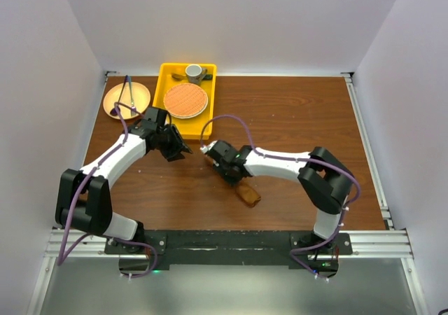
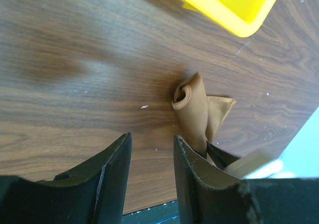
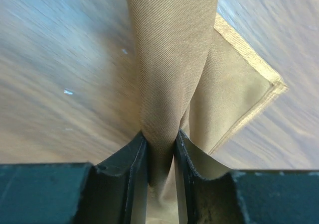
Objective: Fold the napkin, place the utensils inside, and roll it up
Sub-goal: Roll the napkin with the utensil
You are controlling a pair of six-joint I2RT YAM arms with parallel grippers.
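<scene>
Right gripper [image 3: 160,144] is seen pinched shut on the rust-brown napkin [image 3: 172,59], which is rolled into a thin tube just below the middle of the top view, with 1 flat corner sticking out. Left gripper [image 2: 152,149] is held half open with nothing in it, above the table [image 2: 75,59] beside the roll's end. Folding and most of the rolling look done; what looks like the spoon lies on the round plate, so it was not put inside.

No text, label, brand name, number or sign can be read on anything in the three camera views.
</scene>
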